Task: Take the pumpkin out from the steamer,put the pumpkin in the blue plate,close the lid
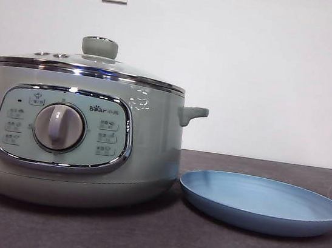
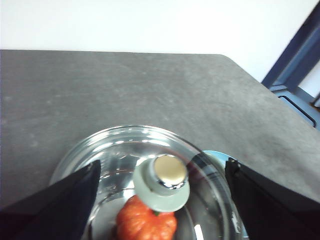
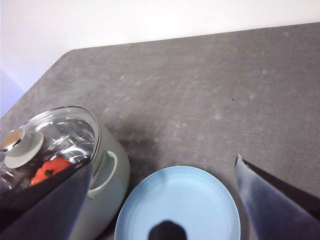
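Front view shows the steamer [image 1: 78,143] with the lid [image 1: 88,65] seated and the blue plate [image 1: 261,202] just beside it at 3 o'clock. The pumpkin [image 2: 146,222], inside under glass, shows only in wrist views. Left gripper [image 2: 160,200] spread wide above the knob, holding nothing; right gripper [image 3: 165,200] spread above the plate, empty.

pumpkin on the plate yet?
No. The pumpkin sits under the lid, inside the steamer; the plate holds nothing.
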`<state>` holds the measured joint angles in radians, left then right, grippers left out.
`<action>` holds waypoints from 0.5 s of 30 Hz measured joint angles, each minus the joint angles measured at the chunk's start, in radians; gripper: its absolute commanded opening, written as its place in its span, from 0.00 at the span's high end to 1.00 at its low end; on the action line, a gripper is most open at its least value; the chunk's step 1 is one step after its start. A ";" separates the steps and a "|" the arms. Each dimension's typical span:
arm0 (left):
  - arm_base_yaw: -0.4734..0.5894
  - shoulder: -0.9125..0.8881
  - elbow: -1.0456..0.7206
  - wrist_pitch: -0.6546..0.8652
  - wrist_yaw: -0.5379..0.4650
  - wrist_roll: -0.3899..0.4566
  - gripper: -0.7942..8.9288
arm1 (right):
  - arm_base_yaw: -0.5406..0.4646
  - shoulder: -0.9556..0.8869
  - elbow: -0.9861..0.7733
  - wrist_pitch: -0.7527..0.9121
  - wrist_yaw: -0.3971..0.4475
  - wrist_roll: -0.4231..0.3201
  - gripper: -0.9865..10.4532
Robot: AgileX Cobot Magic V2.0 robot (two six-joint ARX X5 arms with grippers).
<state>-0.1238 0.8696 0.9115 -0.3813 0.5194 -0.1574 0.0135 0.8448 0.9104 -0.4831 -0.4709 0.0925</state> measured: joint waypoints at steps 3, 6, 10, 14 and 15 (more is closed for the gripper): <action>-0.042 0.043 0.024 -0.007 -0.011 0.000 0.49 | 0.000 0.000 0.000 -0.004 0.000 0.000 0.50; -0.103 0.107 0.071 -0.051 -0.064 0.008 0.49 | 0.000 0.000 0.000 -0.018 -0.001 0.000 0.50; -0.188 0.201 0.144 -0.105 -0.173 0.061 0.49 | 0.000 0.000 0.000 -0.039 0.000 0.000 0.50; -0.265 0.295 0.203 -0.122 -0.237 0.110 0.49 | 0.000 0.000 0.000 -0.045 0.000 0.000 0.50; -0.283 0.319 0.215 -0.122 -0.255 0.122 0.50 | 0.000 0.000 0.000 -0.048 0.000 0.000 0.50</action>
<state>-0.4068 1.1881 1.1263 -0.5030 0.2646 -0.0357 0.0135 0.8448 0.9104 -0.5316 -0.4713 0.0925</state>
